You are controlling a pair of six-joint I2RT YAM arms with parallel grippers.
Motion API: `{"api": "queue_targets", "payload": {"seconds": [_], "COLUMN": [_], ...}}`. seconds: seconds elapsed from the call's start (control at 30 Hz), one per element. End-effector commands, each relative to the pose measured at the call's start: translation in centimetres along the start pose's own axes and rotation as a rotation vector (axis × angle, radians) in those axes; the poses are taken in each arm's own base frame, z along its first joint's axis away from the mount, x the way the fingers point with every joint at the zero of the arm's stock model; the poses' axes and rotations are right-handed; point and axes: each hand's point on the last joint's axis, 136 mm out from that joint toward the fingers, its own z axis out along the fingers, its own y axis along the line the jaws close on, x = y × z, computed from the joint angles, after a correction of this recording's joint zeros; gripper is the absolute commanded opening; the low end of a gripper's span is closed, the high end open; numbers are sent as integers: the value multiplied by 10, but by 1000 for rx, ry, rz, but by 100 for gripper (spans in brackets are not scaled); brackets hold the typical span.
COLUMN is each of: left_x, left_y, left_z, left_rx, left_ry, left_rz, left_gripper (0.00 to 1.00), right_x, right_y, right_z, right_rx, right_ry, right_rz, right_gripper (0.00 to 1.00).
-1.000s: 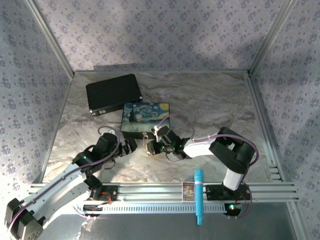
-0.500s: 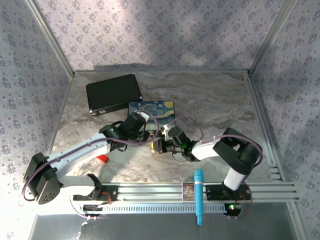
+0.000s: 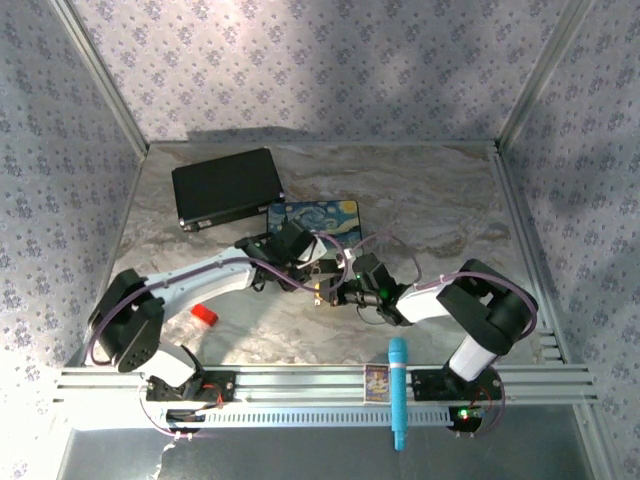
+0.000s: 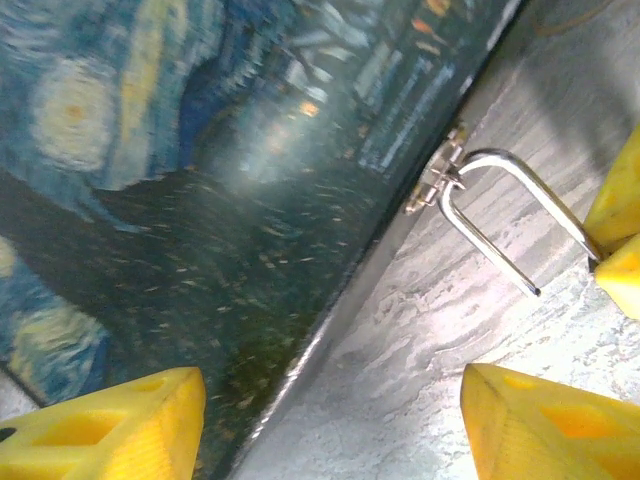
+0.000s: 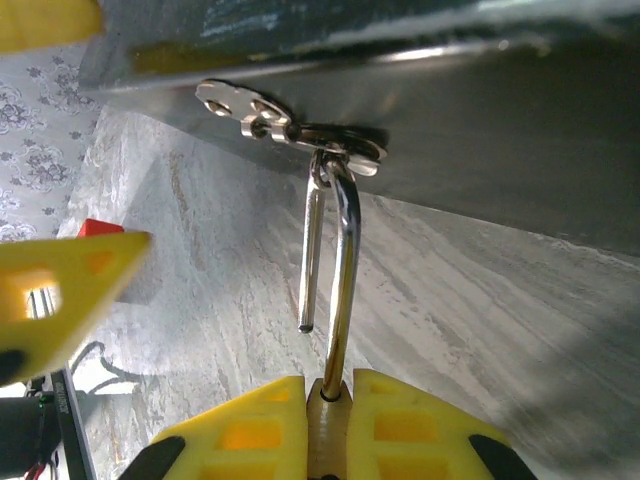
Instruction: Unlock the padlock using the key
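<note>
The padlock's brass body (image 5: 328,425) is pinched between the yellow fingers of my right gripper (image 5: 328,400), which is shut on it. Its silver shackle (image 5: 342,260) is sprung open, one leg ending free, and it hangs through the metal hasp (image 5: 255,118) on the painted box (image 3: 318,214). My left gripper (image 4: 333,415) is open with nothing between its fingers, hovering over the box's front edge (image 4: 330,320) just left of the shackle (image 4: 487,252). In the top view the left gripper (image 3: 303,256) and right gripper (image 3: 330,290) almost meet. The key is on the table by my left arm.
A black case (image 3: 225,187) lies at the back left. The key's red grip (image 3: 205,315) sits on the table by the left arm. A teal marker (image 3: 398,392) and a small card (image 3: 377,382) rest on the front rail.
The left arm has swung from the near left across to the box's front edge, uncovering the key's red grip, and its jaws have narrowed. The right gripper, padlock and box have shifted slightly right.
</note>
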Motion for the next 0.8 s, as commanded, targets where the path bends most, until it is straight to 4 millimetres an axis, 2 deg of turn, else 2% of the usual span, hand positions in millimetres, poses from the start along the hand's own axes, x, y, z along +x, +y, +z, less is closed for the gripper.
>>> {"api": "queue_targets", "payload": {"seconds": [0.0,0.17,0.43,0.6,0.77], "left_x": [-1,6,28,25,17], "left_y": [-3,-12,-35,-49,-51], "left_z": [8,16,29,18,2], "left_rx": [-2,25,27,64,76], "left_ry": [28,61,183,195,200], "left_rz": [59,56,76,45,19], "left_gripper": [64,42,34,28,25], "right_x": [28,28,18,12,11], "right_y": [-28,-35,-39,-41,-43], "right_z": [-4,-9,-15,-21,-28], "right_rx": [82,83,70,58,66], "right_ry": [87,71,4,-38,-61], "right_rz": [119,142,182,213,225], "right_gripper": [0,0,0,0,0]}}
